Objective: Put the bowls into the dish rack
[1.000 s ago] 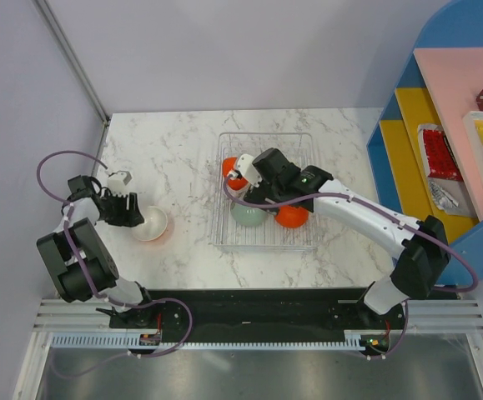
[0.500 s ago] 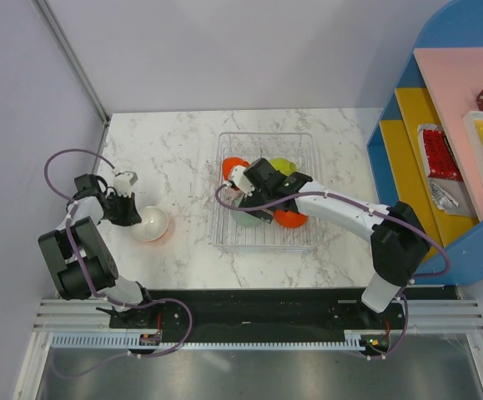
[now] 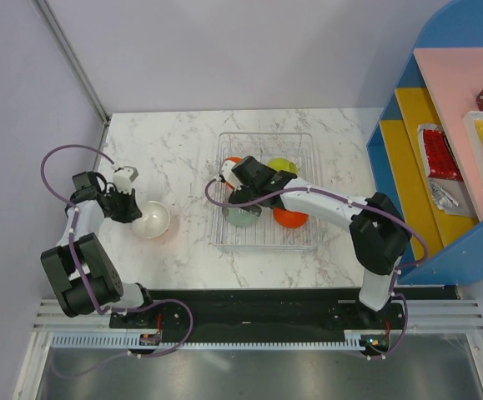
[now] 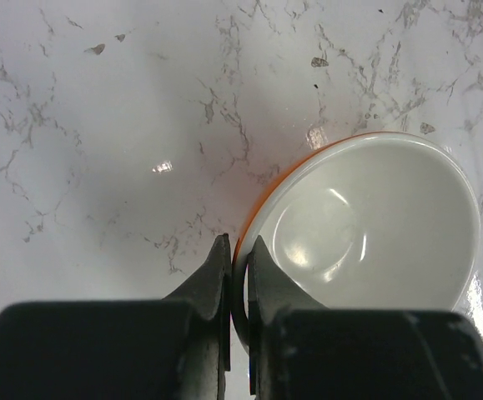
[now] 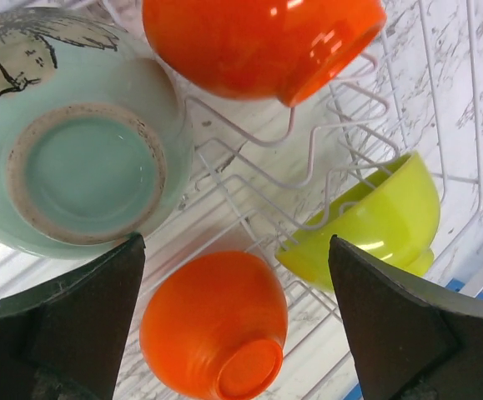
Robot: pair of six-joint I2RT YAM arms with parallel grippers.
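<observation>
L gripper point(image 4: 238, 250) clamps white bowl point(image 4: 374, 225) rim; R gripper point(image 5: 234, 250) wide above rack point(image 3: 301, 187).

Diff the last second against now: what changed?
Left gripper shut on the rim of the white bowl; right arm swung left over the dish rack, right gripper open throughout. White bowl on the table and the four bowls in the rack stayed put.

The tabletop point(image 4: 99, 125) looks like smooth, polished white marble with grey veins, and it catches glare. The white bowl point(image 4: 366, 225) is glossy glazed ware, orange outside. The dish rack point(image 5: 249, 133) is thin white-coated wire. In it, the mint bowl point(image 5: 83, 133) at ten o'clock shows a rough, unglazed foot ring. The orange bowl point(image 5: 258, 37) at twelve o'clock, the second orange bowl point(image 5: 212, 321) at six and the lime-green bowl point(image 5: 374, 217) at three all shine. The left end effector point(image 4: 239, 267) and right end effector point(image 5: 234, 258) have matt black fingers.
</observation>
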